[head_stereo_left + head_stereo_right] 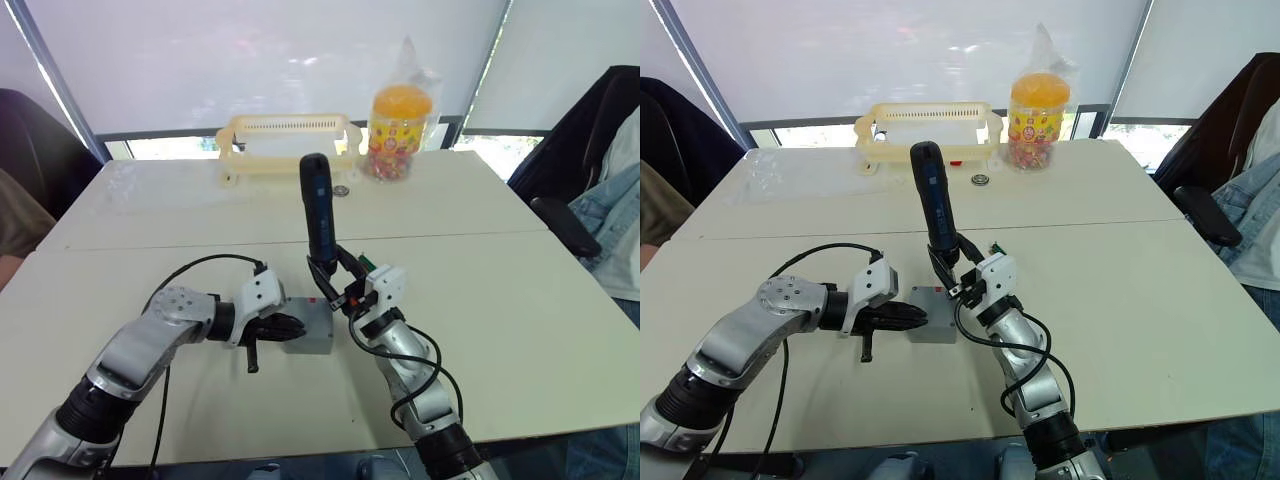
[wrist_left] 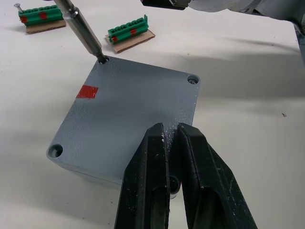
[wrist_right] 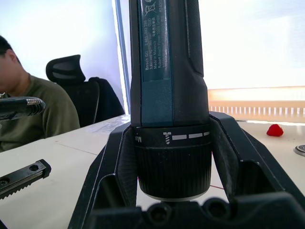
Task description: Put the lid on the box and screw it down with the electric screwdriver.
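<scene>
The grey lid [image 2: 128, 119] lies on the box [image 1: 310, 338] near the table's front, a red mark [image 2: 87, 92] on its top. My left gripper [image 2: 170, 128] is shut, its fingertips pressing on the lid's edge nearest that arm. My right gripper [image 1: 335, 275] is shut on the electric screwdriver [image 1: 318, 215], which stands nearly upright over the box. Its metal bit [image 2: 83, 31] sits in a corner screw hole of the lid. One other corner hole in view holds a small screw.
Two green terminal blocks [image 2: 128, 34] lie to the right of the box. A cream basket [image 1: 290, 145] and an orange-lidded jar [image 1: 400, 125] stand at the table's far edge. A person [image 3: 28, 109] sits to one side, and black chairs [image 1: 590, 130] stand at the right.
</scene>
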Robot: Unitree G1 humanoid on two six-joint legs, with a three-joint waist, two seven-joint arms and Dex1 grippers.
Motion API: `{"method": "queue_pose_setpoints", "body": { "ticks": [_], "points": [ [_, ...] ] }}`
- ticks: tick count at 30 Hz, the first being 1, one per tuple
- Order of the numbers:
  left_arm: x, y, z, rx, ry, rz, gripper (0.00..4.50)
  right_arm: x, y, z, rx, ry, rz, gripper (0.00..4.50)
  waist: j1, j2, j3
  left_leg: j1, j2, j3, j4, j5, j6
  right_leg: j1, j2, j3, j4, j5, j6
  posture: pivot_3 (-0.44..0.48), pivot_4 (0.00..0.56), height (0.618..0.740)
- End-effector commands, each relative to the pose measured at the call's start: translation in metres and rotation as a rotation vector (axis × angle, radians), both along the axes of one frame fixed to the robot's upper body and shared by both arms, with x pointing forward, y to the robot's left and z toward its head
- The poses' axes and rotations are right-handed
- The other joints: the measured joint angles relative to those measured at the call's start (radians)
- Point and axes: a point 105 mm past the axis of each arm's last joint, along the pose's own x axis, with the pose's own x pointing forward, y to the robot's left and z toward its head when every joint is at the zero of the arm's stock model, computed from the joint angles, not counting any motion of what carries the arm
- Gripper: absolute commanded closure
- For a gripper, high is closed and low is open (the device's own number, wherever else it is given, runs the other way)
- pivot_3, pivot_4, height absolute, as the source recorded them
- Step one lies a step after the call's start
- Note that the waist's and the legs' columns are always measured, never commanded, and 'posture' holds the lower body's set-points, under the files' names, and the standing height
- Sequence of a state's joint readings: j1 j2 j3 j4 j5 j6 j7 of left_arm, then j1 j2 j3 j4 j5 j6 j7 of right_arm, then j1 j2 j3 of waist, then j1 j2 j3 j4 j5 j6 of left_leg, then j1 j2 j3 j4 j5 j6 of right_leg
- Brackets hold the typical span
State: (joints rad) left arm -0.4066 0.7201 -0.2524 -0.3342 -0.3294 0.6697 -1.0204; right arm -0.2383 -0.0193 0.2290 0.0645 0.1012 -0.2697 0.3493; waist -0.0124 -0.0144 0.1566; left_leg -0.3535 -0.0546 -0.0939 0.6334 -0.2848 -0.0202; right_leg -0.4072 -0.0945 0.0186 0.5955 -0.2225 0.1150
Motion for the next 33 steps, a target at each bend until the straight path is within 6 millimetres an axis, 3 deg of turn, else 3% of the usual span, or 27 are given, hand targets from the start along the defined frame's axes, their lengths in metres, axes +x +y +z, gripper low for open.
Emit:
{"method": "queue_pose_setpoints", "body": {
  "ticks": [1,3,6,10,15,17,24,29,33],
  "points": [
    [-0.001,0.003,-0.011,0.027,0.041,0.020,4.09,0.004,-0.017,-0.064,-0.107,0.221,-0.064,2.71,0.000,0.000,0.000,0.000,0.000,0.000,0.000,0.000,0.000,0.000,0.000,0.000,0.000,0.000,0.000,0.000,0.150,0.740],
    [-0.001,0.003,-0.011,0.027,0.040,0.019,4.09,0.006,-0.020,-0.054,-0.094,0.190,-0.079,2.71,0.000,0.000,0.000,0.000,0.000,0.000,-0.001,0.000,0.000,0.000,0.000,0.000,0.000,0.000,0.000,0.000,0.150,0.740],
    [0.000,0.002,-0.011,0.027,0.039,0.018,4.09,0.008,-0.025,-0.023,-0.045,0.107,-0.100,2.71,0.002,0.000,0.000,0.000,0.000,0.000,-0.001,0.000,0.000,0.000,0.000,0.000,0.000,0.000,0.000,0.000,0.150,0.740],
    [0.002,0.002,-0.015,0.041,0.041,0.012,4.09,-0.004,-0.030,0.046,0.055,-0.049,-0.097,2.71,0.006,0.005,0.005,-0.003,-0.001,0.000,0.000,0.001,0.000,-0.002,-0.001,0.000,0.000,0.000,0.000,0.000,0.150,0.740],
    [0.004,0.000,-0.019,0.039,0.047,0.007,4.09,-0.025,-0.028,0.099,0.137,-0.122,-0.066,2.71,0.003,0.007,0.009,-0.014,-0.002,0.000,-0.001,0.002,-0.002,-0.013,-0.001,0.000,0.001,0.003,-0.003,0.000,0.150,0.740],
    [0.004,-0.001,-0.020,0.036,0.052,0.003,4.09,-0.028,-0.027,0.111,0.155,-0.133,-0.062,2.71,0.000,0.007,0.009,-0.021,-0.002,0.000,-0.001,0.003,-0.005,-0.022,-0.001,0.000,0.002,0.006,0.001,0.000,0.150,0.740],
    [0.004,-0.002,-0.020,0.013,0.058,0.003,4.09,-0.021,-0.040,0.135,0.196,-0.115,-0.071,2.71,-0.003,0.008,0.010,-0.020,-0.001,0.001,-0.003,0.004,-0.005,-0.023,0.001,-0.001,0.003,0.005,0.001,0.000,0.150,0.740],
    [0.011,-0.003,0.007,-0.076,-0.022,0.023,4.09,-0.005,-0.081,0.147,0.217,0.015,-0.121,2.71,0.000,0.008,0.013,-0.020,-0.001,0.002,-0.001,0.004,-0.005,-0.022,0.000,0.000,0.002,0.006,0.000,0.000,0.150,0.740],
    [0.005,0.002,0.033,-0.101,-0.114,-0.003,4.09,-0.001,-0.111,0.133,0.141,0.311,-0.062,2.71,0.000,0.008,0.022,-0.022,-0.002,0.002,-0.002,0.004,-0.004,-0.022,-0.001,0.000,0.002,0.006,0.000,0.000,0.150,0.740]
  ]
}}
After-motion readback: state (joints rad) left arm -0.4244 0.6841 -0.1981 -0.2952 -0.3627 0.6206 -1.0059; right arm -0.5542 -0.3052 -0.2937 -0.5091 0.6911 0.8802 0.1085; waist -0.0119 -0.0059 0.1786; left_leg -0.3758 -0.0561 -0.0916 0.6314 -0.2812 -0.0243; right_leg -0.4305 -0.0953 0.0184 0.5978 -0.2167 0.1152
